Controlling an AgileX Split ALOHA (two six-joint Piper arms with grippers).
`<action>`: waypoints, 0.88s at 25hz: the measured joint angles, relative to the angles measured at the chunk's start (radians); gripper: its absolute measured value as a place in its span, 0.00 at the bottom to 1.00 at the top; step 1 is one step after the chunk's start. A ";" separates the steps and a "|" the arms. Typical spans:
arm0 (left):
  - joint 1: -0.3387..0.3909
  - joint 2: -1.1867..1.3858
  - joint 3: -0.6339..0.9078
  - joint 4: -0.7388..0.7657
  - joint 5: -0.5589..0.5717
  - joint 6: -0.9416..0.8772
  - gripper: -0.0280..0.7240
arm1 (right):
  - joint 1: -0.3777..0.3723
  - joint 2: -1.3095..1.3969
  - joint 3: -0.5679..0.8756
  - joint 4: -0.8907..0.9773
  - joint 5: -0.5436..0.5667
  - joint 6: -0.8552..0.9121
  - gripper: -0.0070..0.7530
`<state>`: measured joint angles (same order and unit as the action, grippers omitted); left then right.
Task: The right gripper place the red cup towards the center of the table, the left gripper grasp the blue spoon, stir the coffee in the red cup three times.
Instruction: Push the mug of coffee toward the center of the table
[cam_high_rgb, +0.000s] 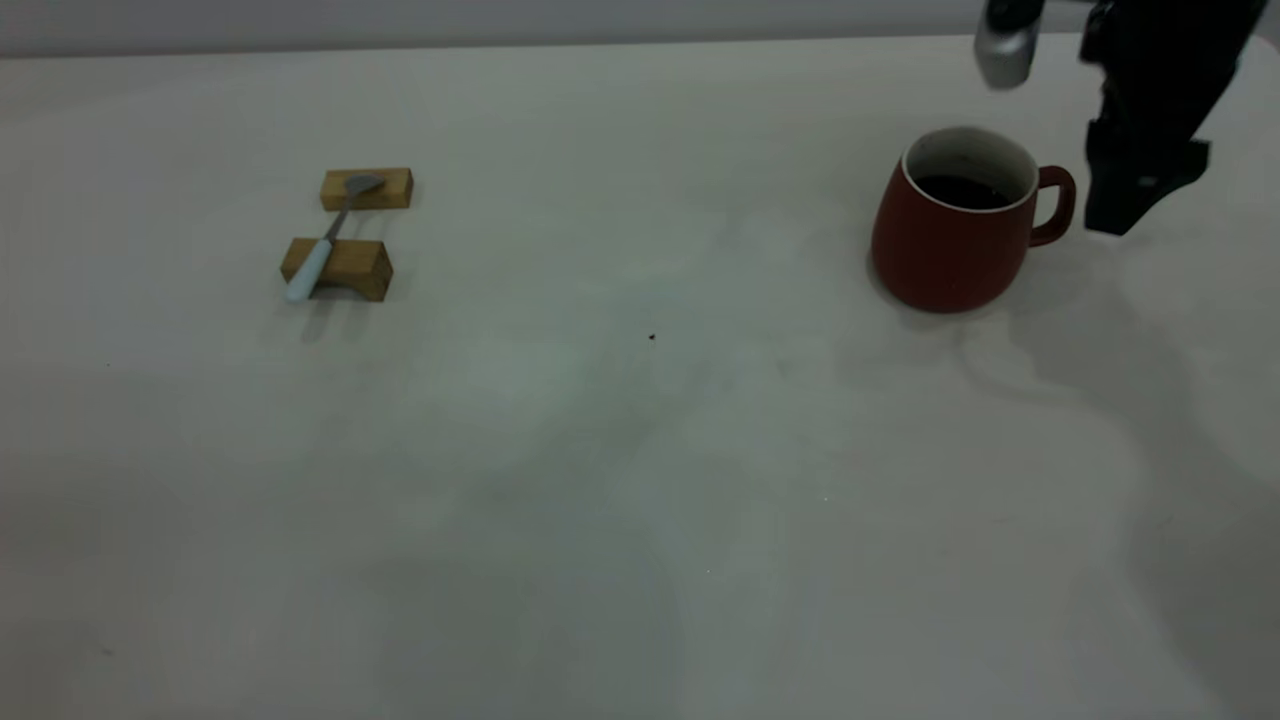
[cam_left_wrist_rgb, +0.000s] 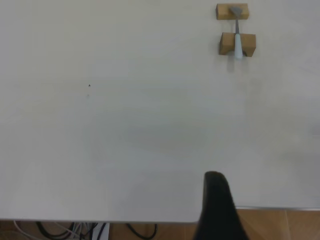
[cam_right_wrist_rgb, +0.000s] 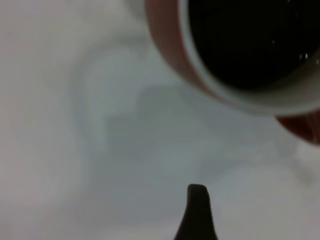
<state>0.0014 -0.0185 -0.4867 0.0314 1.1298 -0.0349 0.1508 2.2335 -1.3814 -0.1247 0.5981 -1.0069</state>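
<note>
The red cup (cam_high_rgb: 950, 235) stands at the table's (cam_high_rgb: 640, 480) far right, dark coffee (cam_high_rgb: 965, 190) inside and its handle (cam_high_rgb: 1055, 205) turned to the right. My right gripper (cam_high_rgb: 1115, 225) hangs just right of that handle, apart from it. The right wrist view shows the cup's rim (cam_right_wrist_rgb: 240, 100) and coffee (cam_right_wrist_rgb: 250, 40) close beyond the right gripper (cam_right_wrist_rgb: 197, 200). The blue spoon (cam_high_rgb: 325, 245) lies across two wooden blocks at the far left. In the left wrist view the spoon (cam_left_wrist_rgb: 237, 35) is far from my left gripper (cam_left_wrist_rgb: 215, 200), which sits by the table edge.
Two small wooden blocks (cam_high_rgb: 367, 189) (cam_high_rgb: 345, 268) carry the spoon. A tiny dark speck (cam_high_rgb: 652, 337) marks the table's middle. Cables (cam_left_wrist_rgb: 75, 231) and a wooden floor (cam_left_wrist_rgb: 280, 225) show past the table edge in the left wrist view.
</note>
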 joint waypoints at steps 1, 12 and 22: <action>0.000 0.000 0.000 0.000 0.000 0.000 0.80 | 0.000 0.023 -0.027 -0.006 0.001 -0.011 0.89; 0.000 0.000 0.000 0.000 0.000 0.000 0.80 | 0.000 0.161 -0.165 -0.025 -0.043 -0.139 0.88; 0.000 0.000 0.000 0.000 0.000 0.000 0.80 | 0.054 0.161 -0.165 0.063 -0.032 -0.211 0.84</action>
<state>0.0014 -0.0185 -0.4867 0.0314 1.1298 -0.0349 0.2052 2.3950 -1.5463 -0.0616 0.5664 -1.2181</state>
